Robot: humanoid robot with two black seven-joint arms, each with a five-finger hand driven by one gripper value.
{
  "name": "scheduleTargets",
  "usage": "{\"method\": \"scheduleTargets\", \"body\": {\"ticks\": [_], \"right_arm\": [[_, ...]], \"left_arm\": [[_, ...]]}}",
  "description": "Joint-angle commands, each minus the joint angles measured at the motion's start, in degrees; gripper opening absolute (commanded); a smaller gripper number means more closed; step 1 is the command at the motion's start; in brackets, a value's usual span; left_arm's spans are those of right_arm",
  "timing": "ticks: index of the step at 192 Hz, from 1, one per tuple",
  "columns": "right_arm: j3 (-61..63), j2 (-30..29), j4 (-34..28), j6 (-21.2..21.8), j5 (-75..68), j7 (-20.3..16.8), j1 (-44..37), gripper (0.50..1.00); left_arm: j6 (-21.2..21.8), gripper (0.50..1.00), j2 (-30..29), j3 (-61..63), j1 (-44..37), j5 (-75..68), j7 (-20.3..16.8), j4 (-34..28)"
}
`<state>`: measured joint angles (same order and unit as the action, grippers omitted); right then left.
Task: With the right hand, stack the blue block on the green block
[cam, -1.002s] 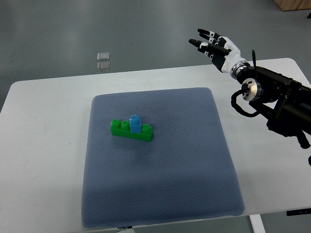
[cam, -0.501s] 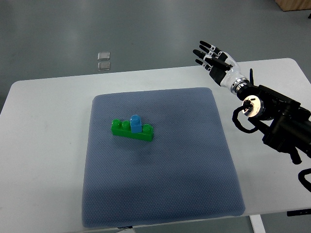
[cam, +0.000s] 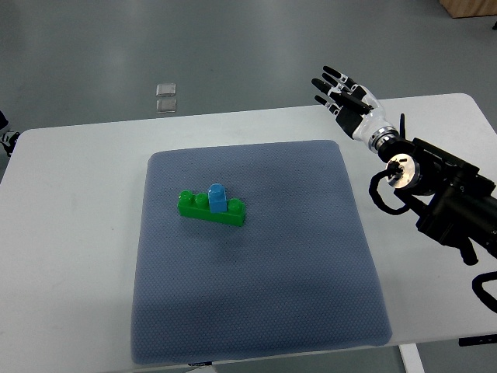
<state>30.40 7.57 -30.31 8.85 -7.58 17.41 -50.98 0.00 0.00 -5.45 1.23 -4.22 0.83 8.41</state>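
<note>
The small blue plastic block (cam: 217, 197) sat upright on the long green studded block (cam: 211, 209), towards the back left of the grey-blue textured mat (cam: 256, 311) on the white table (cam: 70, 233). The right hand (cam: 344, 95), fingers spread and empty, hovered well apart. Judged complete; any withdrawal should avoid brushing the stack.
</note>
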Motion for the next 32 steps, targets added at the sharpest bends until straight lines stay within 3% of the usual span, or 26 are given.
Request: {"method": "scheduleTargets", "body": {"ticks": [1, 32], "right_arm": [[0.1, 0.0, 0.0, -0.1, 0.0, 0.0, 0.0, 0.913], [0.1, 0.0, 0.2, -0.1, 0.0, 0.0, -0.1, 0.913]], "left_arm": [[0.0, 1.0, 0.0, 0.0, 0.0, 0.0, 0.0, 0.0], [0.0, 1.0, 0.0, 0.0, 0.0, 0.0, 0.0, -0.1]]}}
